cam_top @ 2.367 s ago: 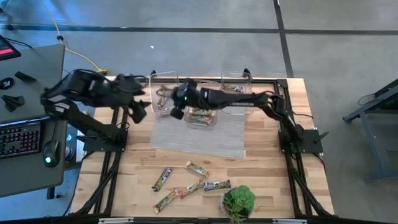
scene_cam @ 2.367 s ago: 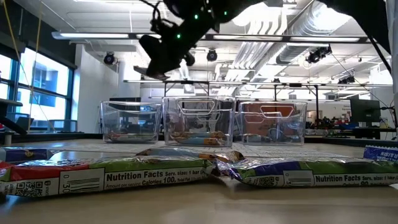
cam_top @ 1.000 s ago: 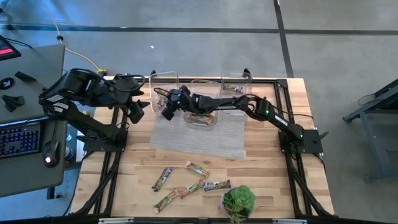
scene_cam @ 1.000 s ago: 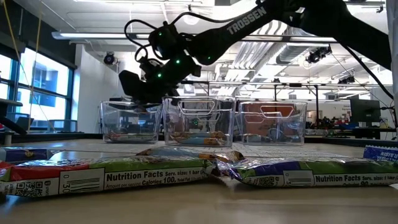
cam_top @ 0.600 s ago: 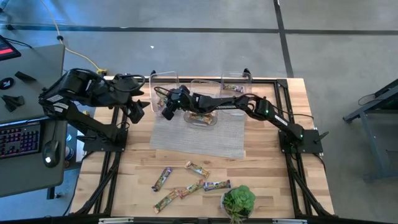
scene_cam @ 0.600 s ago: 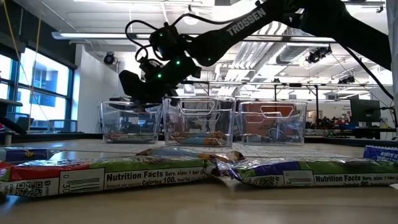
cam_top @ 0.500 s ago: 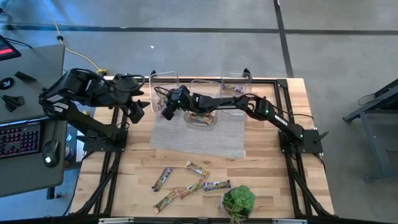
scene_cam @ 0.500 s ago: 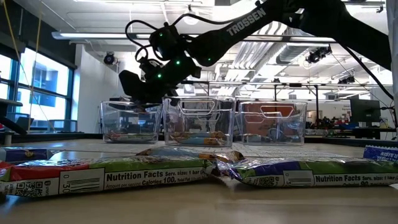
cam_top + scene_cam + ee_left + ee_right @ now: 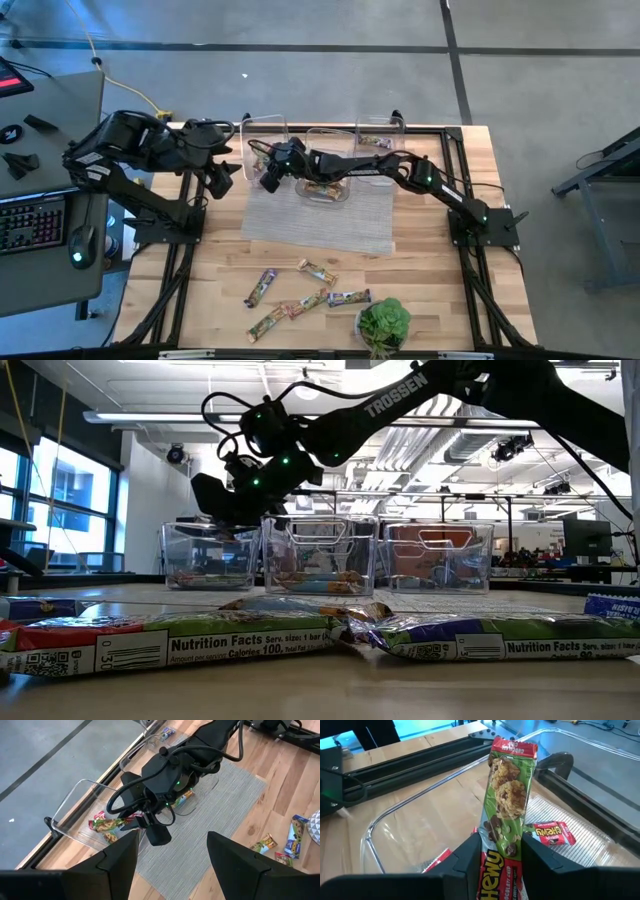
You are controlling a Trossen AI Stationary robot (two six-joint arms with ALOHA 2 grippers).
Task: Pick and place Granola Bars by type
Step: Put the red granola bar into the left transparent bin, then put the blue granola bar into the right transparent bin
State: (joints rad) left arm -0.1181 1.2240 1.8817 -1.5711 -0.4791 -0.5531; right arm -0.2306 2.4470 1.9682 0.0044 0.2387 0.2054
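At the left edge of the tabletop (image 9: 430, 280) you see the left gripper (image 9: 222, 178), which hangs beside the bins with its fingers (image 9: 120, 857) spread wide apart and nothing between them. Next to it, at the back of the grey mat (image 9: 320, 215), stand three clear bins in a row. The left bin (image 9: 262, 150) has some red and green wrapped bars (image 9: 107, 825) lying on its floor. The right gripper (image 9: 268, 175) reaches across from the right side and is over this left bin; its fingers (image 9: 470, 865) are closed on a green granola bar (image 9: 507, 805), which stands up between them above the open bin, and a red bar (image 9: 550, 832) lies on the bin floor below it. The middle bin (image 9: 325, 185) holds a few bars under the right arm, and the right bin (image 9: 380, 145) has at least one bar inside. Nearer the front of the tabletop, five loose bars (image 9: 305, 295) lie close together on the bare wood, well apart from the bins. Just beside them, on their right, stands a small green plant (image 9: 383, 323) at the front edge. You can see in the low view two of these bars (image 9: 170, 640) very close, lying flat end to end.
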